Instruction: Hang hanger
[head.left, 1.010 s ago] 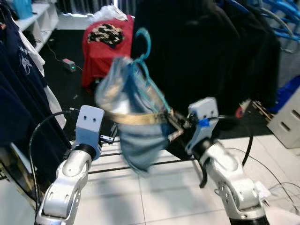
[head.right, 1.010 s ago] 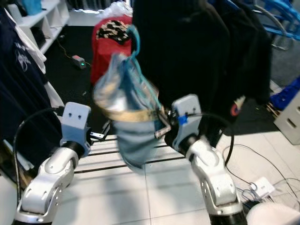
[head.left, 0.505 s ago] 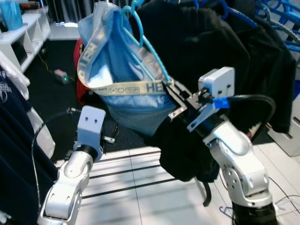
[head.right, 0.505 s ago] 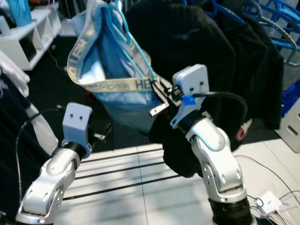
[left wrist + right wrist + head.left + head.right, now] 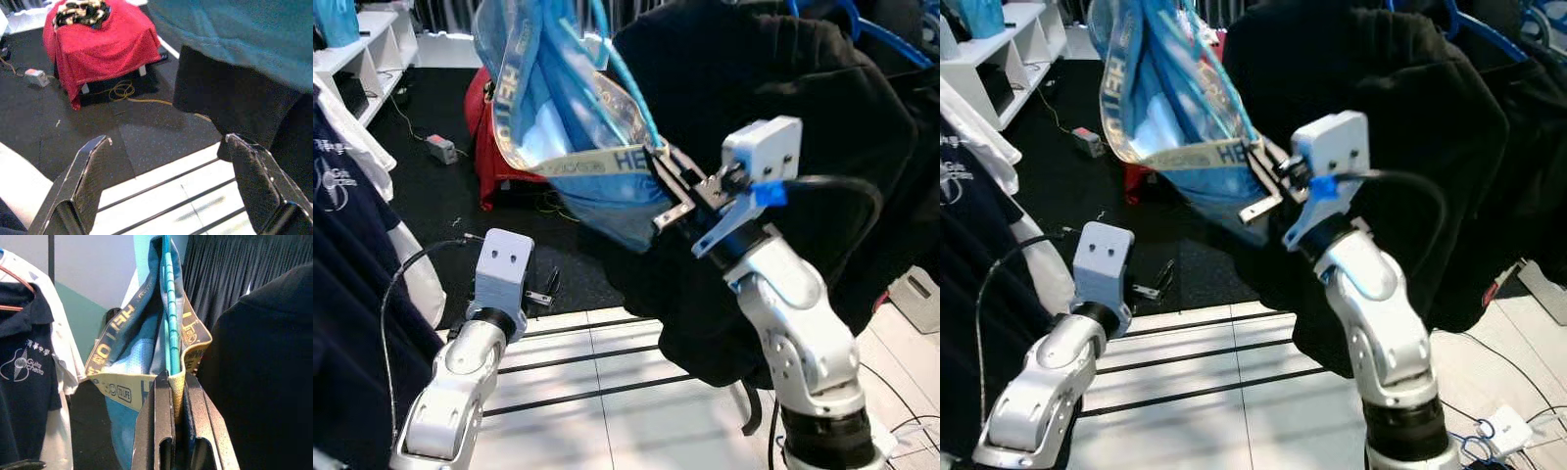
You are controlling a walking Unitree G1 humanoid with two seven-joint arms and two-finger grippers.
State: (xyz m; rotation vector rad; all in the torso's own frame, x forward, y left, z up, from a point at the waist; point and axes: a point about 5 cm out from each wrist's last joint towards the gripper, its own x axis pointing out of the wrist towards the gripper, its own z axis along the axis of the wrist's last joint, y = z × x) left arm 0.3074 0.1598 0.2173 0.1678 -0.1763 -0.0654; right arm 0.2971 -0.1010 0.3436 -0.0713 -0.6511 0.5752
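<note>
My right gripper [image 5: 658,184] is clenched on the lower corner of one teal hanger [image 5: 628,93], pinching the hanger bar together with the gold-lettered waistband of the blue garment [image 5: 563,108] draped on it. In the right wrist view the bar runs straight out from between my fingers [image 5: 164,421], so the hanger's long axis leads up and away from the grip and its hook end passes out of the frame above. I cannot see the hook or a rail.

Taking the hanger as landmark: the garment hangs on it and sags below my grip; the black coats [image 5: 783,117] hang just beside it, on my right-arm side and behind. The red-draped stool [image 5: 98,41] stands well below and beyond it on the dark floor. My left gripper [image 5: 171,191] is low, well below the hanger, fingers spread wide and empty.

Count: one hanger held, one garment on it, one red stool, one grey adapter [image 5: 440,149] on the floor.

Judgement: the right arm is the nearer and the only one engaged. The coming move depends on carrying the hook upward to a rail; its alignment cannot be confirmed.
</note>
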